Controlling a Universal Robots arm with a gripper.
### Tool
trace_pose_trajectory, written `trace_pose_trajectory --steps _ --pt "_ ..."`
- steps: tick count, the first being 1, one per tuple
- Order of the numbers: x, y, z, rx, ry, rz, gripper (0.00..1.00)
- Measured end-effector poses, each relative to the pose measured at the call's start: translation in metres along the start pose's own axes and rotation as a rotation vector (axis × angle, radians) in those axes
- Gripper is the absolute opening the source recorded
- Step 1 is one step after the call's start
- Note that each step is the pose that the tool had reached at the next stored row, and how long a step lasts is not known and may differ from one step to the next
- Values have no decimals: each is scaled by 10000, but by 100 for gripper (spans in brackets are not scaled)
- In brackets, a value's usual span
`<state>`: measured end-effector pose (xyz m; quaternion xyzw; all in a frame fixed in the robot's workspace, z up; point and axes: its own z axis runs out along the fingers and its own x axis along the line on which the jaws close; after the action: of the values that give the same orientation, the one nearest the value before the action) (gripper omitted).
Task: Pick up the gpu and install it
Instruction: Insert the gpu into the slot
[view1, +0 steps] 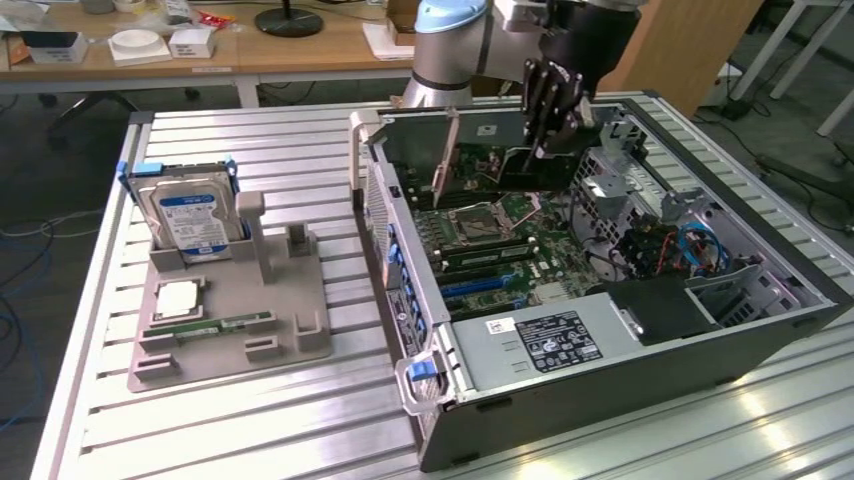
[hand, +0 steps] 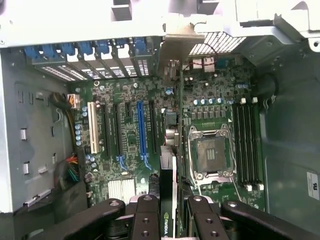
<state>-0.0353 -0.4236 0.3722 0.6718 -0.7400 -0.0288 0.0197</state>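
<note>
While the hand (view1: 551, 140) hangs inside the open computer case (view1: 627, 380), which stands toward the bench (view1: 240, 420) edge at the exterior view's right, its 2 fingers (hand: 146, 215) are closed part-way on the gpu (view1: 527, 170) and grip its flat faces. The card is held on edge over the motherboard (view1: 521, 245), near the case's far corner. In the wrist view the gpu (hand: 168, 195) shows edge-on between the fingers, and its pale bracket (hand: 176, 50) reaches toward the case's rear wall with the blue slot clips (hand: 80, 50). It lies roughly along the expansion slots, just beside the long blue slot (hand: 141, 130). Its lower edge touches no slot; it is still well above them.

By its look the card is light and stiff, yet fragile: a thin board that would resent twisting or a skewed push. The smooth faces could slip, so a hold across the upper part of both faces, as here, looks right, clear of the contact edge and the bracket.
</note>
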Motion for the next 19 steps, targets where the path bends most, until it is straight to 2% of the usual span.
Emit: trace_pose_trajectory --steps 4,9,13,14,15,18,19 --pt "0 -11 48 12 8 -129 26" --pt "-1 -15 112 128 -1 -121 26" --pt "-2 -18 157 134 38 -762 26" --pt "-2 -17 161 155 46 -898 26" --pt "-1 -17 163 229 49 -978 26" --pt "-1 -19 169 596 31 -1021 26" --pt "-1 -20 174 689 25 -1023 26"
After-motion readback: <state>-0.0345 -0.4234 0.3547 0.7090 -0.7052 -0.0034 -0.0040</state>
